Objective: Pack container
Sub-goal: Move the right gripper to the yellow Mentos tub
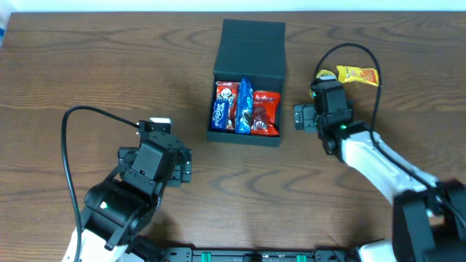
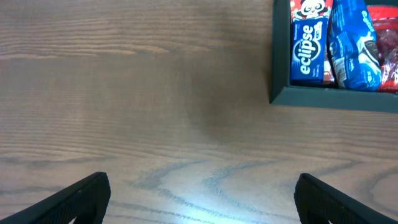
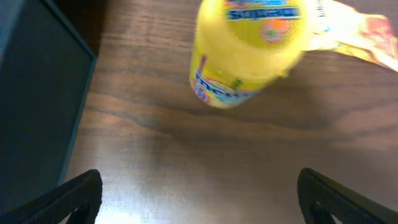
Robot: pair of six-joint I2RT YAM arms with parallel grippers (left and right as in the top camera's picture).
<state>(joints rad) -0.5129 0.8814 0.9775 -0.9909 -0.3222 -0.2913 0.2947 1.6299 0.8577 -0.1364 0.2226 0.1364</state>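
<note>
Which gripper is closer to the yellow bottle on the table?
Right. The right gripper hovers just short of the yellow bottle; the left gripper is far off, beyond the box.

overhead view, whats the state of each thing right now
container: lid open, snack packets inside
yellow packet: lying on the table, outside the container
left tool: open, empty
right tool: open, empty

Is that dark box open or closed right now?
Open. The container has its lid flipped back; snack packets show inside.
</note>
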